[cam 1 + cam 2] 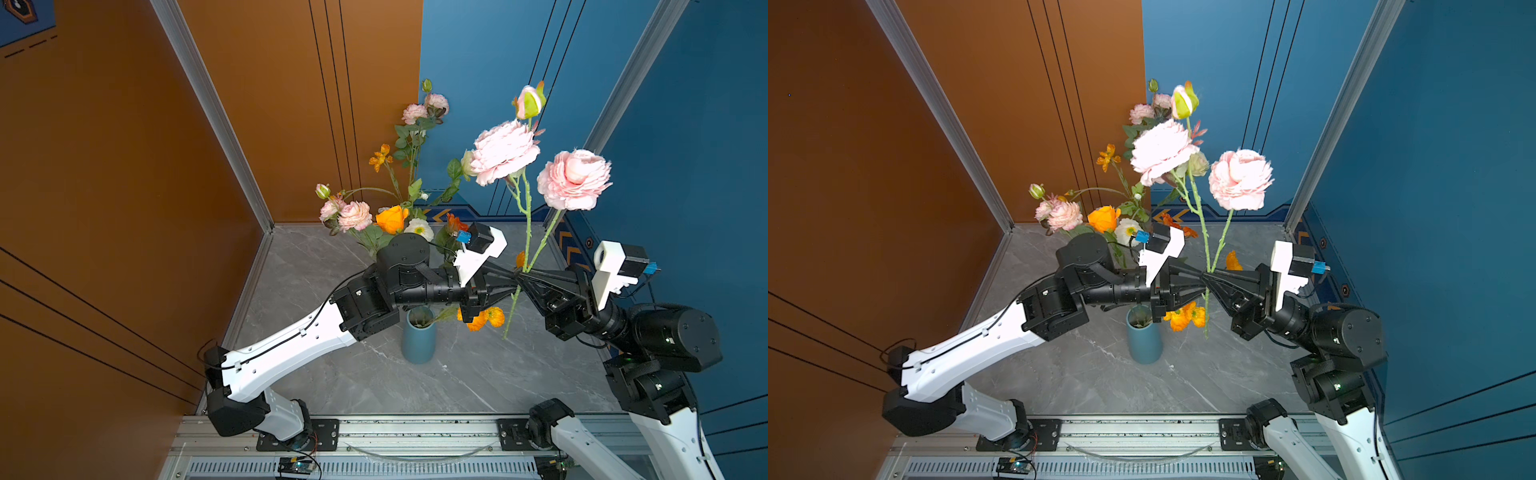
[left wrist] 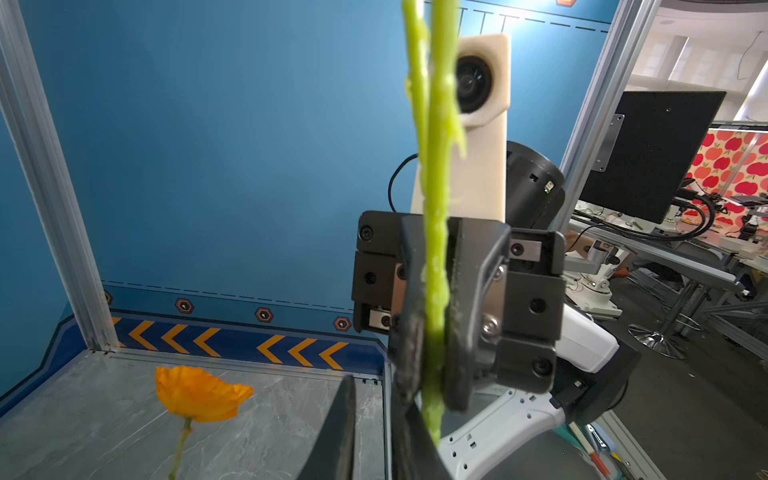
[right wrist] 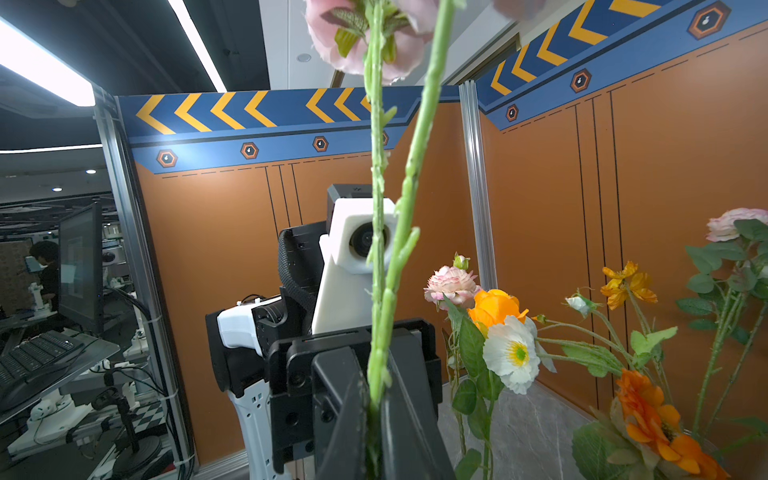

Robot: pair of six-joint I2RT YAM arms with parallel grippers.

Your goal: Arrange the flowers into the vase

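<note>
A long green stem point(image 1: 528, 237) bearing two big pink ruffled flowers point(image 1: 505, 151) and a bud stands upright above the table. My right gripper point(image 1: 522, 277) is shut on this stem, as the right wrist view confirms point(image 3: 376, 449). My left gripper point(image 1: 513, 277) meets it tip to tip from the left. In the left wrist view its jaws point(image 2: 372, 386) stand a narrow gap apart. The stem point(image 2: 434, 291) drops behind one of its fingers point(image 2: 411, 440). The blue vase point(image 1: 419, 336) stands below the left forearm, with an orange bloom point(image 1: 482, 319) beside its mouth.
More flowers stand bunched at the back behind the left arm: pink ones point(image 1: 353, 216), an orange rose point(image 1: 390, 220), a white one point(image 1: 417, 228) and tall stems point(image 1: 413, 141). Brown and blue walls enclose the grey marble table point(image 1: 478, 374). A metal rail point(image 1: 415, 432) runs along the front.
</note>
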